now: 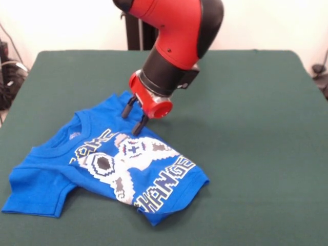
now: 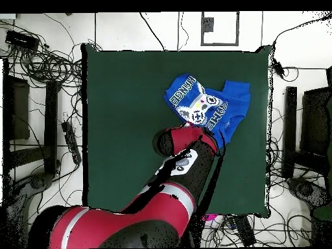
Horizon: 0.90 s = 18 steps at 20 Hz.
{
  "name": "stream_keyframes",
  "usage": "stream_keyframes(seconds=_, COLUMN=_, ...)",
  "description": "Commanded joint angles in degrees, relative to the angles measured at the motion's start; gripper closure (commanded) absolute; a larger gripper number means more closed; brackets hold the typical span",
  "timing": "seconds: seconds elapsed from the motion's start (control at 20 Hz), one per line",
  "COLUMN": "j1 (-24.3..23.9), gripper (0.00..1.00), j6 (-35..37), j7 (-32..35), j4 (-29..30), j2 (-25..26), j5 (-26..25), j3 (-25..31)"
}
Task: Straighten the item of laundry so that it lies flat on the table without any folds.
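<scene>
The bright blue T-shirt (image 1: 102, 164) lies crumpled and skewed on the dark green table (image 1: 246, 128), at the front left in the front view. Its controller print and broken "GAME CHANGER" lettering face up, with folds across the body. One sleeve points to the near left corner. In the overhead view the shirt (image 2: 207, 104) lies toward the far right. My gripper (image 1: 132, 117) hangs from the red and black arm just above the shirt's far edge, two dark fingers open with nothing between them. In the overhead view the arm hides the gripper.
Cables and equipment (image 2: 39, 65) lie on the floor around the table. The pedestal post (image 1: 138, 31) stands behind the table's far edge.
</scene>
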Motion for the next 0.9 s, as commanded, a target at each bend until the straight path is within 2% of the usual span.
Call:
stream_keyframes(seconds=0.05, j1=-0.1, gripper=0.00, j6=-2.5, j7=7.1, j4=10.8, j2=1.0, j5=2.6, j3=6.8)
stream_keyframes(seconds=0.3, j1=0.2, gripper=0.00, j6=-2.3, j7=5.1, j4=15.2, j2=-1.7, j5=0.8, j3=5.4)
stream_keyframes(seconds=0.45, j1=1.7, gripper=0.00, j6=-2.2, j7=6.3, j4=17.7, j2=-2.2, j5=0.6, j3=3.1)
stream_keyframes(seconds=0.7, j1=2.9, gripper=0.00, j6=-3.6, j7=7.3, j4=20.8, j2=-1.8, j5=0.5, j3=0.8)
stream_keyframes(seconds=0.9, j1=1.7, gripper=0.00, j6=-7.0, j7=6.9, j4=21.5, j2=-0.4, j5=0.7, j3=2.1)
